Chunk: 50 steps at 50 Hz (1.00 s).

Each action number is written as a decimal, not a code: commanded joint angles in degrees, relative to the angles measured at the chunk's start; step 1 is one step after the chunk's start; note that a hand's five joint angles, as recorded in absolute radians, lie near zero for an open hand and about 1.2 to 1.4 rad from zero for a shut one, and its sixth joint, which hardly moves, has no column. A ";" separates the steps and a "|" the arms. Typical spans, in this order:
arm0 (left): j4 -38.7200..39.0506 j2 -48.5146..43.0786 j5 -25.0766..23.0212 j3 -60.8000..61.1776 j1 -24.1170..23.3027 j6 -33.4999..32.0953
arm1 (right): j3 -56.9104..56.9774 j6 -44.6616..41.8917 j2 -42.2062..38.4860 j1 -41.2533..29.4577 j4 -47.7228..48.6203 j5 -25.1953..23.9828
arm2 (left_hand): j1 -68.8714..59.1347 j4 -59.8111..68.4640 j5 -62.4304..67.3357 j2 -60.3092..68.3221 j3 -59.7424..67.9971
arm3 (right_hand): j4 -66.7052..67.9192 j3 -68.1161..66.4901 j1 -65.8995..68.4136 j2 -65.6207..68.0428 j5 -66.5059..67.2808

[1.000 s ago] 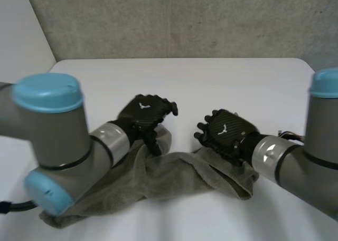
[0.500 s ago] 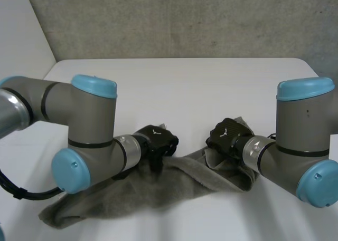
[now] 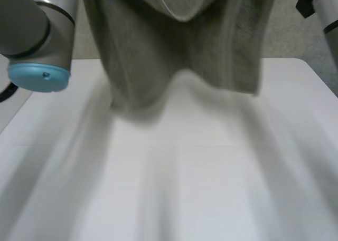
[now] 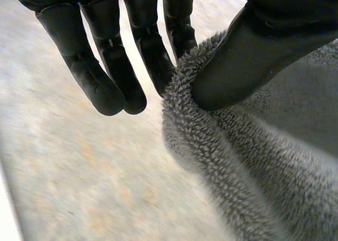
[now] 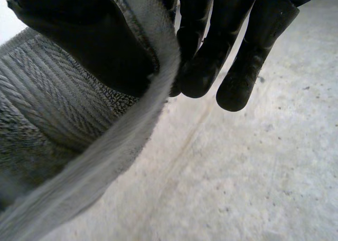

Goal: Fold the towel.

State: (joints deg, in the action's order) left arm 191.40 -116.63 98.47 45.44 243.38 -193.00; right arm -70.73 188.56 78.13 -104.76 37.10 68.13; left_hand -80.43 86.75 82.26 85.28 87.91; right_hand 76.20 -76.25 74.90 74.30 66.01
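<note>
The grey towel (image 3: 174, 46) hangs in the air above the white table (image 3: 190, 177), its lower edge loose and arching up in the middle. In the left wrist view my left hand (image 4: 248, 61) pinches a fluffy edge of the towel (image 4: 248, 183) between its thumb and a finger, while the other fingers (image 4: 105, 77) hang straight beside it. My right hand (image 5: 84, 40) clamps the towel's hemmed edge (image 5: 132, 119) between thumb and fingers (image 5: 203, 67). Both arms are raised, the left arm (image 3: 37, 35) and the right arm (image 3: 325, 11) at either side of the cloth.
A grey concrete wall (image 3: 296, 35) stands behind the table. The table's rounded far right corner (image 3: 311, 67) shows under the right arm.
Both hands have shut on the towel and lifted it off the table. The cloth, bunched on the table a second ago, now hangs between the raised arms.
</note>
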 commanded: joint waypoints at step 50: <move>4.51 20.31 -14.98 66.79 3.33 -6.16 | -44.93 -55.84 7.83 4.12 -20.84 -7.93 | 56.08 -62.40 -67.92 -60.94 -63.56 | -61.57 61.63 -60.28 -59.68 -61.39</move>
State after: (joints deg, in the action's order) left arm 195.83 -95.62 83.66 112.47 246.13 -199.09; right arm -106.34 134.30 79.71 -98.56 8.16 60.17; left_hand -36.55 36.90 36.16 36.70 36.56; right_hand 17.78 -17.98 19.16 18.62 6.08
